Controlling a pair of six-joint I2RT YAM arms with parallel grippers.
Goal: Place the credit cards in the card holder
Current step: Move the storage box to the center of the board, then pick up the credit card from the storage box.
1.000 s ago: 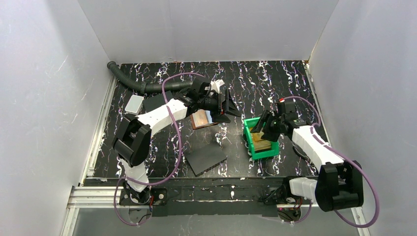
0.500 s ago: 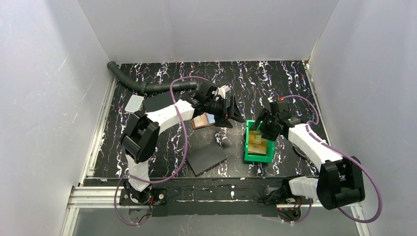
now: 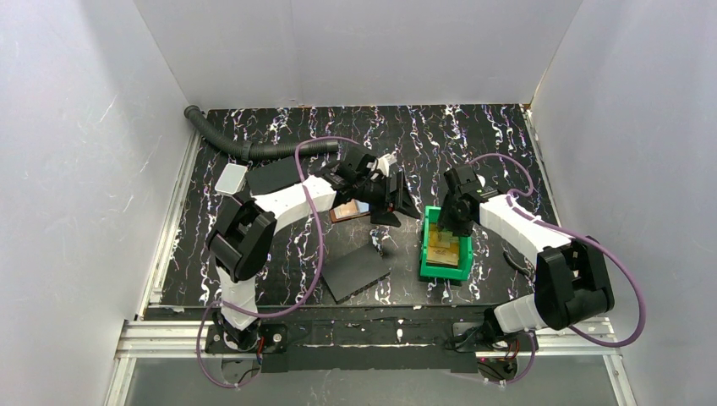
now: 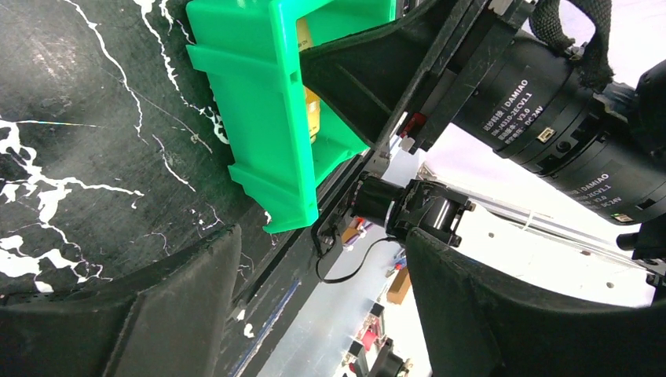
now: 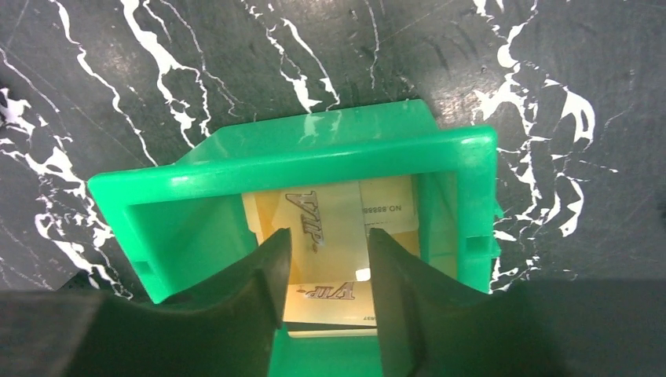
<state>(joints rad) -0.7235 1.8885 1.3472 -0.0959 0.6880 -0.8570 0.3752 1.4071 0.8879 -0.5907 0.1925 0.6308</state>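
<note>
Right hand (image 5: 326, 239), fingers part-spread inside the rigid green plastic bin (image 5: 298, 161), straddled the glossy orange-yellow credit cards (image 5: 322, 212) lying directly beneath, long axis parallel to the fingers. Whether it gripped one could not be told. Left hand (image 4: 322, 236) gaped empty near the brown leather card holder (image 3: 345, 211), frame centre, on the marbled black counter (image 3: 473, 135).

A white-shelled left arm (image 3: 283, 196) and a white-shelled right arm (image 3: 517, 222) have black joint housings and looping purple cables (image 3: 320, 241). The matte black wedge-shaped fingers (image 4: 157, 314) taper to blunt tips. A black cylindrical motor (image 4: 538, 94) bears white "DAMIAO" lettering.
</note>
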